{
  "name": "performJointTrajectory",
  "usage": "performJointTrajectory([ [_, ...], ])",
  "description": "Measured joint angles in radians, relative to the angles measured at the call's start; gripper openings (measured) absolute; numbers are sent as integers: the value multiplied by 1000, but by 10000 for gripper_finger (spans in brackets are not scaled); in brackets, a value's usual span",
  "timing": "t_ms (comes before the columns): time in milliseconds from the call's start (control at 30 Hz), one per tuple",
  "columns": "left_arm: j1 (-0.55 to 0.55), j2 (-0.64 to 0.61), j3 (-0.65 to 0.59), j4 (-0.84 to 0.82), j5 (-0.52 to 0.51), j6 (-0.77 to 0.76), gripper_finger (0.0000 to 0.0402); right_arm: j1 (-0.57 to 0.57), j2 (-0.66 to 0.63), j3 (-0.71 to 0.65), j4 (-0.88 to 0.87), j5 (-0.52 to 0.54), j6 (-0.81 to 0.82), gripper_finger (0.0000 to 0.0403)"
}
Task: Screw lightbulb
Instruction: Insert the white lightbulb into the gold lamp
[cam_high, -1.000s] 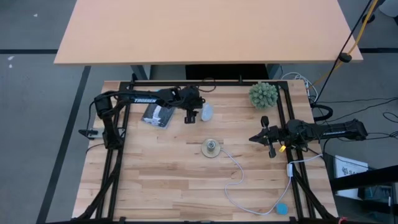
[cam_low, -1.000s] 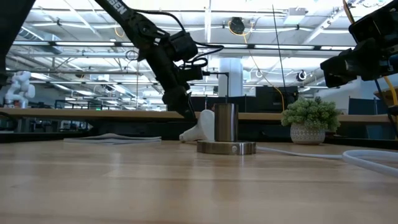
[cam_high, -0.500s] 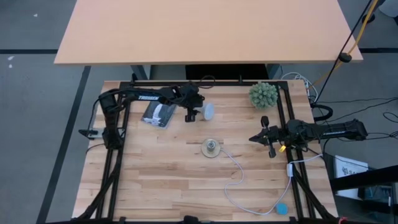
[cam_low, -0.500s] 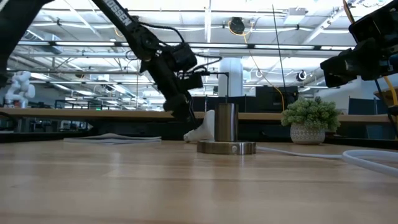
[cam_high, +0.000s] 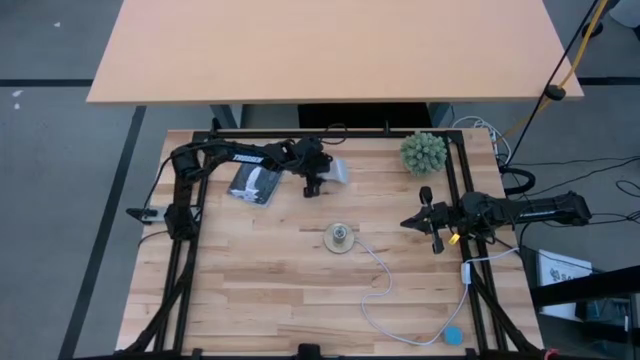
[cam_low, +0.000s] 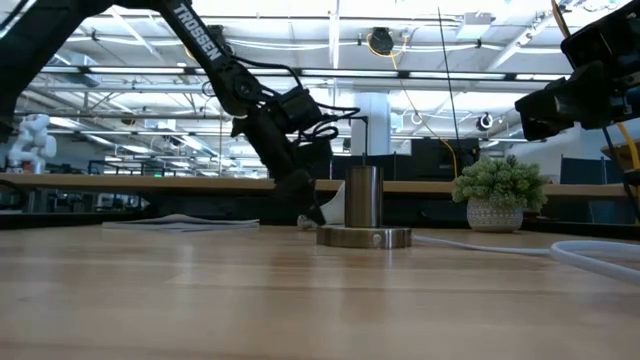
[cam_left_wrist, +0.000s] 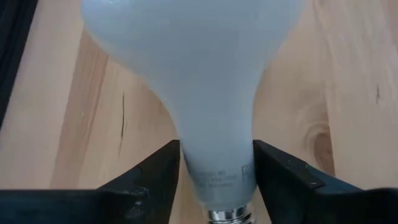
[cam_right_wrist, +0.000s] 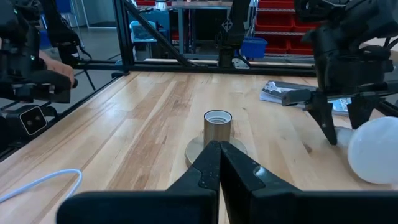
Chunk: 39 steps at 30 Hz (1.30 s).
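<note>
Light butcher-block table (cam_high: 260, 290) in a black frame, standing on grey floor (cam_high: 60, 200). At 12 o'clock beyond it, a second, tan-topped table (cam_high: 330, 45). Low view: large hall behind, white ceiling trusses with strip lights (cam_low: 120, 60), a long bench (cam_low: 120, 182) across the back. Right wrist view: red storage bins (cam_right_wrist: 273, 28) and a blue bin (cam_right_wrist: 252, 46) at the far side.

My left gripper (cam_high: 318, 180) sits at the table's (cam_high: 250, 280) far side, around the bulb (cam_high: 335, 171). The socket (cam_high: 340, 238) stands mid-table, the plant (cam_high: 424, 152) far right. My right gripper (cam_high: 428, 221) waits right of the socket.
</note>
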Motion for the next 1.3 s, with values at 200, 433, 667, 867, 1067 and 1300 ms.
performJointTrajectory([
  [200, 4, 0, 0, 0, 2, -105, 136, 0, 0, 0, 0, 0, 0, 0],
  [433, 2, -39, 0, -25, 21, -232, 136, 0, 0, 0, 0, 0, 0, 0],
  [667, -6, -241, 0, -29, 31, -306, 136, 0, 0, 0, 0, 0, 0, 0],
  [867, -58, -479, -7, -46, 28, -333, 136, 0, 0, 0, 0, 0, 0, 0],
  [1067, -185, -688, -161, 64, -36, -359, 136, 0, 0, 0, 0, 0, 0, 0],
  [1300, -396, -724, -646, 867, -110, -595, 136, 0, 0, 0, 0, 0, 0, 0],
])
